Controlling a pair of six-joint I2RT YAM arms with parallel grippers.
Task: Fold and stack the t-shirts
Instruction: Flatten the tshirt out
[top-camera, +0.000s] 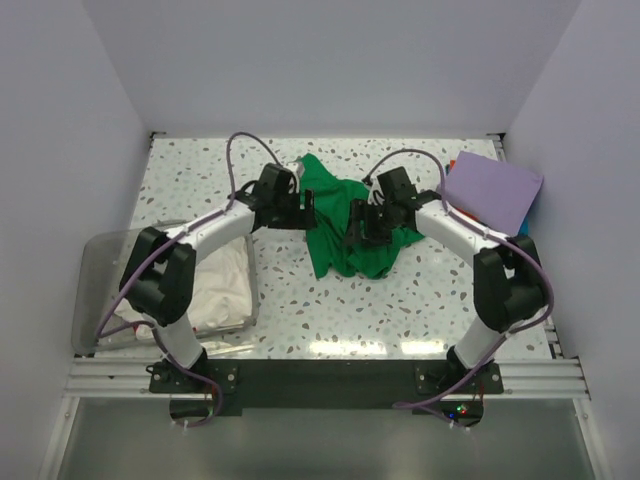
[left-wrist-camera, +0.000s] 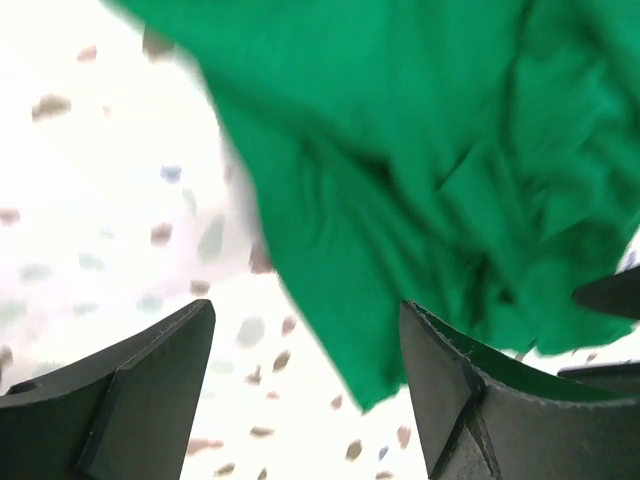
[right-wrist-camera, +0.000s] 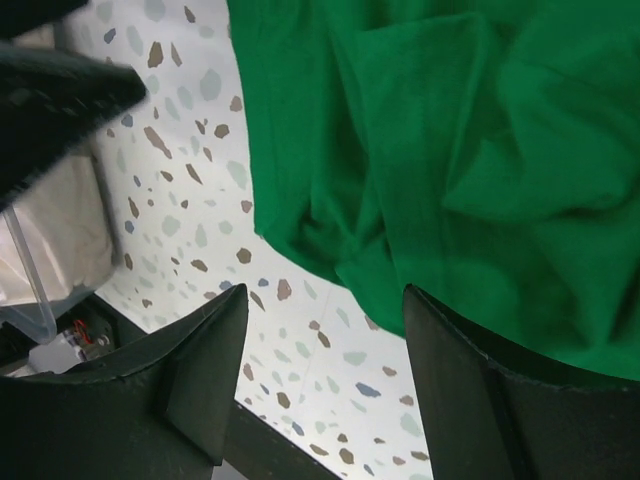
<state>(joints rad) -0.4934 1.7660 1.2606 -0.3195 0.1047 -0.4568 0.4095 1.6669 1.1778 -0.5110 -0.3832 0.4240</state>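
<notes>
1. Between your two pairs of fingers, on the table (top-camera: 300, 320), lies the green t-shirt (top-camera: 345, 228), crumpled in a heap and not spread out.
2. The left gripper (left-wrist-camera: 305, 310) has its fingers wide apart and holds nothing. The edge of the cloth lies just ahead of them, nearer to the right-hand finger.
3. The right gripper (right-wrist-camera: 325, 295) is also spread apart and empty. The cloth lies just ahead of its fingers.
4. I judge that the step in hand is to flatten this shirt, because no fold is made yet.
5. The next move calls for two points well apart on the hem or the shoulders, one for each gripper. Take one edge only, not a bunch of layers, then pull outward.
6. The lavender t-shirt (top-camera: 492, 188) lies folded, well apart on the outer side of the right fingers. The white t-shirts (top-camera: 225, 285) lie in the clear bin (top-camera: 95, 262), behind the left fingers.
</notes>
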